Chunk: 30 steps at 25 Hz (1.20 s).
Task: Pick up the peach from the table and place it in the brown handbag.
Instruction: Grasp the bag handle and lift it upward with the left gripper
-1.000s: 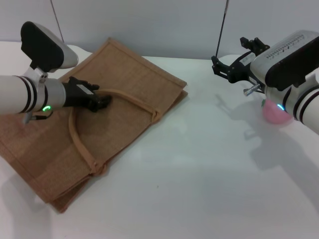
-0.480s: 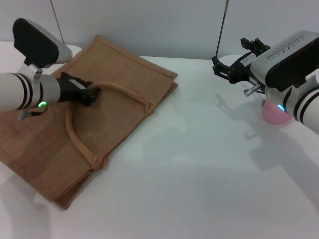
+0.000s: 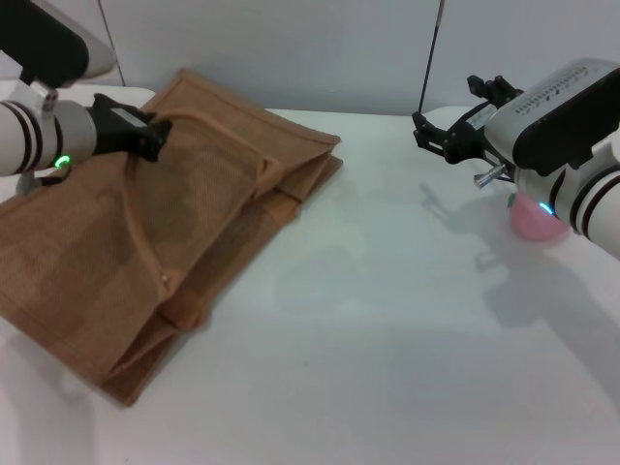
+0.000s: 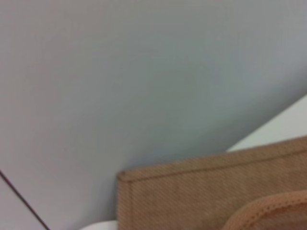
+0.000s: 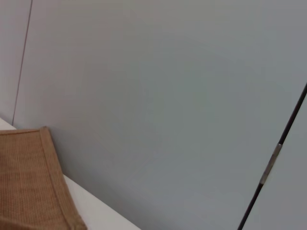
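Head view: you see wide white table (image 3: 387,339) filling frame. Large tan-brown woven jute handbag (image 3: 145,252) lies at left. Left gripper (image 3: 145,131), upper left, is clamped on its lighter arched handle (image 3: 140,242). Right gripper (image 3: 448,131), upper right, fingers apart, holds nothing. Small pink peach (image 3: 535,221) sits on table at right edge, partly behind that arm.

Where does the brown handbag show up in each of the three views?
Head view: the brown handbag lies on the left of the table, its handle pinched by the left gripper.
Left wrist view: its top edge and corner fill the lower part.
Right wrist view: one corner, low at the side.
Shared landmark: the grey wall behind.
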Available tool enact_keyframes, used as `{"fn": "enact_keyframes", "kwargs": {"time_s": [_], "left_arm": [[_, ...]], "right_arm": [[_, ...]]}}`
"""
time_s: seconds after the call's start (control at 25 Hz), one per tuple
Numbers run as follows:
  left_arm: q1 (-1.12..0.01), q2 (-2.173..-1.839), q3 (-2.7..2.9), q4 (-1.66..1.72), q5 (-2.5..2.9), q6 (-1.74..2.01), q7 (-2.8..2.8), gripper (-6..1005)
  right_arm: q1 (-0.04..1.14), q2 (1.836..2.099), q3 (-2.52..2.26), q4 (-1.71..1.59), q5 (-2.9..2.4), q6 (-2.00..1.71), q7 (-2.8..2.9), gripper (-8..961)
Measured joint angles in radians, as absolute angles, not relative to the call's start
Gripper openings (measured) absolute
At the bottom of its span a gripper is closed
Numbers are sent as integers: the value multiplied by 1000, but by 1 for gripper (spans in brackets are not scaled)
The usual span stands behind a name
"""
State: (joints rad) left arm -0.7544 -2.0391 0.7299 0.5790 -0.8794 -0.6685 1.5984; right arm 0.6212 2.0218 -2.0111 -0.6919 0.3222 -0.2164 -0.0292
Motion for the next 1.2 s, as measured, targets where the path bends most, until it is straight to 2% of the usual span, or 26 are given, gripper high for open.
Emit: {"fn": "enact_keyframes", "kwargs": {"time_s": [0.88,1.2], "left_arm": [[-735,-2040,870,768,-876,-851,1473,130],[-675,-2041,1023,938,-910,-887,1344,127]], "right_arm": [[621,2022,-1999,-692,318,-216,-31,882],[621,2022,-1997,-692,315,-216,-31,883]]}}
